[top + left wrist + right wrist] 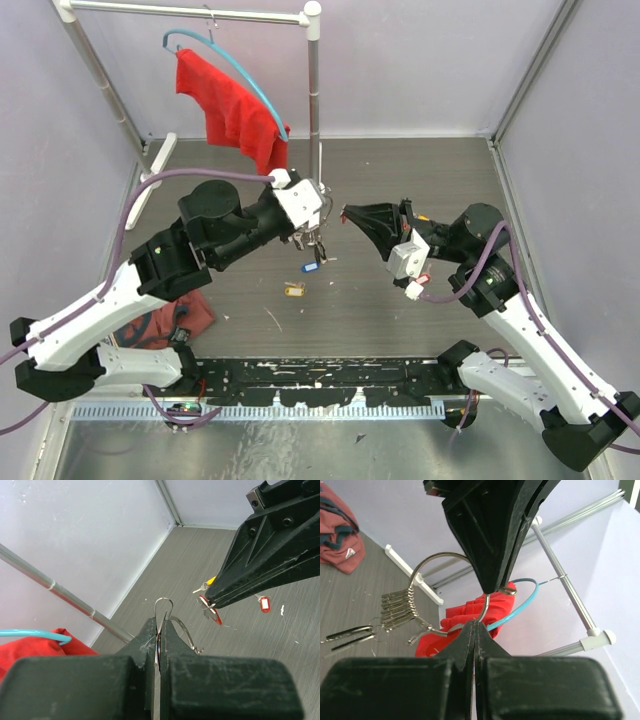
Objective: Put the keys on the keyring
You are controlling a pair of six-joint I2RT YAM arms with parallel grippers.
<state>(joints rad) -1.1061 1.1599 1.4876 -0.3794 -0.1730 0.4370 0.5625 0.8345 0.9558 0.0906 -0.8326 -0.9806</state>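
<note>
The keyring (pixel 436 559), a thin silver wire ring, is pinched in my left gripper (pixel 160 622), whose jaws are shut on the wire. Several silver keys (pixel 395 609) hang from the ring in a bunch, and black tags (pixel 349 632) dangle below them. My right gripper (pixel 476 625) is shut, its tips a short way from the ring's wire. In the left wrist view it grips a small silver key with a red tag (pixel 214 615) at its tips. From above, the left gripper (pixel 315 228) and the right gripper (pixel 346 213) nearly meet over mid-table.
A yellow-tagged key (pixel 294 290) lies on the table, and a blue tag (pixel 310 266) shows under the hanging keys. Another red tag (pixel 265 603) lies beyond. A red cloth (pixel 230 110) on a blue hanger hangs from the white rack (pixel 314 90). A reddish cloth (pixel 185 310) lies left.
</note>
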